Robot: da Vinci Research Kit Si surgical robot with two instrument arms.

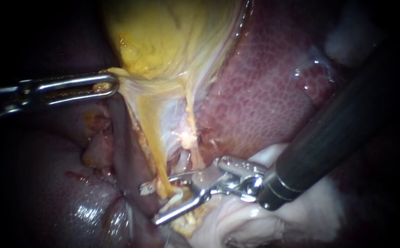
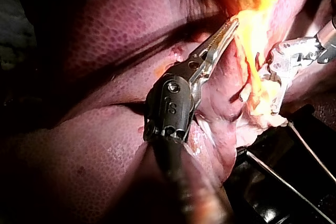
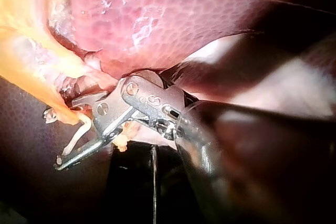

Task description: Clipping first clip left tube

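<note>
The yellow gallbladder (image 1: 163, 32) hangs over the red liver (image 1: 264, 92). My left instrument (image 1: 110, 85) comes in from the left, its jaws shut on the gallbladder's lower edge and holding it taut; the left wrist view shows that instrument (image 2: 231, 24) gripping the same yellow tissue. Two strands run down from the gallbladder: the left tube (image 1: 151, 138) and a thinner right tube (image 1: 190, 119). My right instrument (image 1: 150, 204) has its jaws open, one on each side of the left tube's lower end. In the right wrist view my right instrument (image 3: 52, 139) straddles the tube (image 3: 60, 106) with a clear gap.
Pale white tissue (image 1: 255, 220) lies under the right instrument's dark shaft (image 1: 338, 124). Darker liver (image 1: 48, 183) fills the lower left. A black base with thin wires (image 2: 294, 182) shows beneath the tissue in the left wrist view.
</note>
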